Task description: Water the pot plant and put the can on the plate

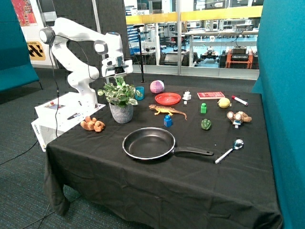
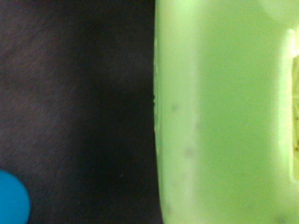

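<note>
The pot plant (image 1: 120, 95), with green-and-white leaves in a grey pot, stands near the table's back corner by the robot base. My gripper (image 1: 117, 76) hangs just behind and above its leaves. In the wrist view the light-green can (image 2: 224, 112) fills half the picture, very close to the camera, over the black cloth. In the outside view only a sliver of the can (image 1: 118, 81) shows between the gripper and the leaves. The red plate (image 1: 167, 98) lies empty farther along the table's back, past a teal cup (image 1: 139, 93).
A black frying pan (image 1: 148, 143) lies in front of the plant. A toy lizard (image 1: 167, 110), blue block (image 1: 167, 121), pink ball (image 1: 157, 86) and white piece (image 1: 187, 96) surround the plate. A plush toy (image 1: 93, 125) sits beside the pot. The cup's rim (image 2: 11, 198) shows in the wrist view.
</note>
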